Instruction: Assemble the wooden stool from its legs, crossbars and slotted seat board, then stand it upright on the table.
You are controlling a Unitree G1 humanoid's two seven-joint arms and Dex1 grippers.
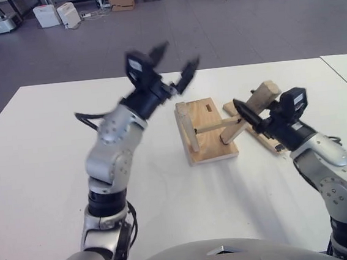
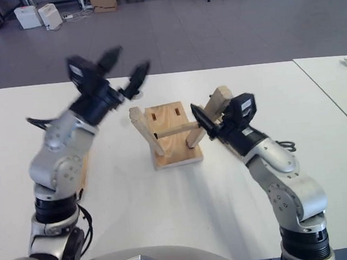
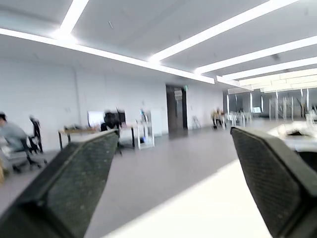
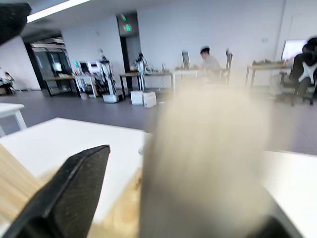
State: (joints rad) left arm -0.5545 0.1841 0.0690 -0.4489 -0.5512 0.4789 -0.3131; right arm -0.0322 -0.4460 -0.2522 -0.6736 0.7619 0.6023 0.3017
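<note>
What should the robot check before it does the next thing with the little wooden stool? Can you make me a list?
1. Is the left gripper free? Ok: it is open, empty and raised above the table.
2. Is the right gripper at a leg? Ok: the wood is right against it.
3. Is that leg held firmly? Cannot tell.
4. Is the seat board lying flat on the table? Ok.
5. Is the crossbar pushed fully into the legs? Cannot tell.
6. Is the stool standing upright? Not ok: it is lying down, not finished.
</note>
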